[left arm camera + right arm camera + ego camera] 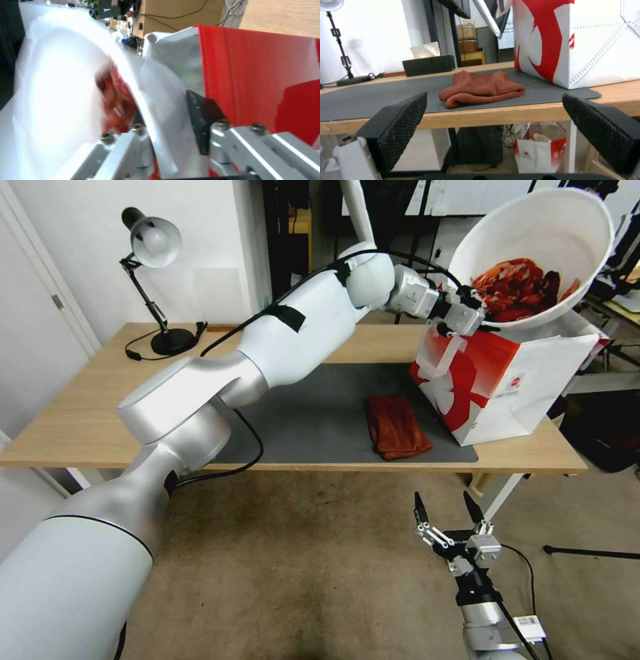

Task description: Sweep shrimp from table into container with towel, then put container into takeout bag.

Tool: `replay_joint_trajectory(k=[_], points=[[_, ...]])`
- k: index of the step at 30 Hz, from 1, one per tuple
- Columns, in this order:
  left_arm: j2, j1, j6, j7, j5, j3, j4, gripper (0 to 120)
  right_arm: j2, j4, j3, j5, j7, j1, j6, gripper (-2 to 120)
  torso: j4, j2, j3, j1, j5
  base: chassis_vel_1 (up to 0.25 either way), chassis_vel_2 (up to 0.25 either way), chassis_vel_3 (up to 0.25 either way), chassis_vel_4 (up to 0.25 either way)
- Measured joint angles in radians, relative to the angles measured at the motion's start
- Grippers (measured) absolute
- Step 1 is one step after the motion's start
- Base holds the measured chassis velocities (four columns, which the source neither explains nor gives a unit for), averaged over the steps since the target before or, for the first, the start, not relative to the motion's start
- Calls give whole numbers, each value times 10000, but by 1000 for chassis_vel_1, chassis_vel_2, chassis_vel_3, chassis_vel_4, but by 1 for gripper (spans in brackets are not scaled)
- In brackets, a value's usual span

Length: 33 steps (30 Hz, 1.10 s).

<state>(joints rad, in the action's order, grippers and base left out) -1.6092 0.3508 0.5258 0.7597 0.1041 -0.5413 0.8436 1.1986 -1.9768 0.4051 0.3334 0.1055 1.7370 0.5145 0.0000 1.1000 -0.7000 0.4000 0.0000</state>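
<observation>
Head view, nearest first: right gripper low at the bottom right of the frame, over carpet and short of the table edge, fingers spread apart and pointing up toward the desk, nothing between them. Beyond it, the towel lies crumpled on the dark grey mat, centre frame, its long axis running from the near edge away toward the far side, just left of the takeout bag. The bag stands upright on the mat's right end, mouth up. Left arm stretches from lower left diagonally to the upper right, elbow bent, wrist level. Left gripper is clamped on the near rim of the container, held above the bag's mouth and tipped so its opening faces the camera. Shrimp are heaped against the lower wall by the gripped rim. A desk lamp stands at the far left of the table. Left wrist view adds the grip itself: fingers either side of the white wall, shrimp blurred inside, red bag panel right of frame. Right wrist view adds a low look across the desk edge: both black pads wide apart, towel mid-frame, bag upper right, and a second small bag on the floor under the table.
</observation>
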Motion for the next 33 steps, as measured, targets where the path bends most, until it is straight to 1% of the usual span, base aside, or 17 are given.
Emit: replay_joint_trajectory(k=[1,4,5,7,8,11,13,15,17,19,24,25,27,28,30,31,33], points=[[0,0,0,0,0,0,0,22,0,0,0,0,0,0,0,100,0,0,0,0,0,0,0,0,0],[3,27,-68,-185,-90,0,-8,36,1,13,-6,0,-4,-8,11,100,-1,0,0,0,0,0,0,0,0],[3,27,-68,-185,-90,0,-8,36,1,13,-6,0,-4,-8,11,100,-1,0,0,0,0,0,0,0,0],[3,37,-124,-268,-208,-11,17,49,1,38,-14,0,-7,-31,15,100,0,0,0,0,0,0,0,0,0],[3,37,-124,-268,-208,-11,17,49,1,38,-14,0,-7,-31,15,100,0,0,0,0,0,0,0,0,0],[5,37,-127,-463,-296,-35,29,64,18,74,-45,0,-12,-69,23,100,0,0,0,0,0,0,0,0,0],[8,30,-125,-502,-308,-47,36,67,26,83,-52,-1,-17,-72,30,100,0,0,0,0,0,0,0,0,0],[8,4,-124,-581,-322,-60,67,79,24,87,-56,-2,-29,-68,35,100,1,0,0,0,0,0,0,0,0],[8,-3,-125,-608,-341,-60,70,80,20,87,-57,-2,-36,-65,36,100,0,0,0,0,0,0,0,0,0],[9,-6,-183,-663,-425,-49,82,91,3,87,-51,5,-40,-61,36,100,0,0,0,0,0,0,0,0,0],[10,-7,-501,-830,-936,-22,112,100,0,84,-49,9,-50,-60,36,100,0,0,0,0,0,0,0,0,0],[10,-7,-690,-1031,-1231,-42,128,100,0,81,-53,10,-56,-58,36,100,0,1,0,0,0,0,0,0,0],[57,-52,-1238,-1952,-2143,-254,196,100,1,75,-68,10,-71,-62,36,100,-4,1,0,0,1,0,0,0,0],[57,-52,-1238,-1952,-2143,-254,196,100,1,75,-68,10,-71,-62,36,100,-4,1,0,0,1,0,0,0,0],[395,-181,-2264,-3060,-3607,-563,413,100,6,69,-89,8,-76,-72,34,100,-5,0,0,0,1,0,0,0,0],[395,-181,-2264,-3060,-3607,-563,413,100,6,69,-89,8,-76,-72,34,100,-5,0,0,0,1,0,0,0,0],[796,-351,-3215,-3868,-4826,-743,805,100,12,69,-110,3,-77,-83,30,100,2,0,0,1,-1,0,0,0,0]])
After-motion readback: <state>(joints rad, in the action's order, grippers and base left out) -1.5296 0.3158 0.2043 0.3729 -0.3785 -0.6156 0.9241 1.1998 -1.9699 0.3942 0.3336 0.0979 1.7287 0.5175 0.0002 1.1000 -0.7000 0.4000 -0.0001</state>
